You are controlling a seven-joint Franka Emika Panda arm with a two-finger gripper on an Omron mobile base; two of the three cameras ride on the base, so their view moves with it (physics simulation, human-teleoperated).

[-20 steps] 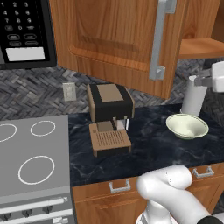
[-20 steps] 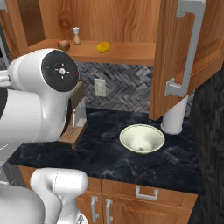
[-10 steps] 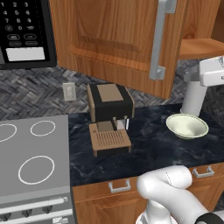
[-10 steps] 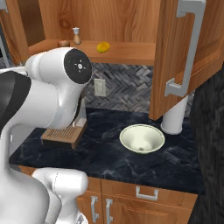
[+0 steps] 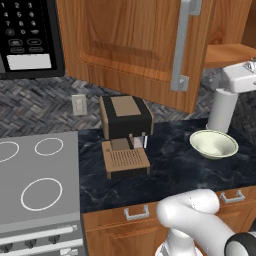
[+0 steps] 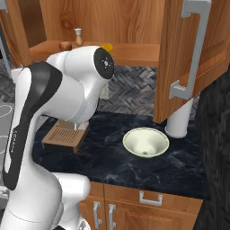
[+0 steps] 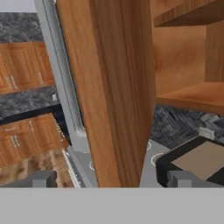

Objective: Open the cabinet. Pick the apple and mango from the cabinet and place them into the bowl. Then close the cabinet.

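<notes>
The cabinet [image 6: 130, 20] hangs open, both doors swung out. On its shelf lies the reddish-brown apple [image 6: 65, 45]; the yellow mango [image 6: 107, 46] peeks out behind my arm's elbow. The cream bowl [image 6: 146, 142] sits empty on the dark counter, and is also seen at the right as the bowl [image 5: 213, 144]. In the hand view my gripper [image 7: 113, 179] is open, fingertips wide apart, facing the edge of an open cabinet door [image 7: 118, 87] with its grey bar handle [image 7: 61, 74]. Nothing is held.
A small shaker [image 6: 78, 37] stands beside the apple. A coffee machine [image 5: 125, 117] sits on the counter, left of the bowl. A white cylinder [image 5: 221, 110] stands behind the bowl. A stove [image 5: 35, 185] and a microwave [image 5: 27, 35] lie at the left.
My arm has swung right and up across the right base view and now covers part of the mango. The fruits and the bowl have not moved. The gripper stays open.
</notes>
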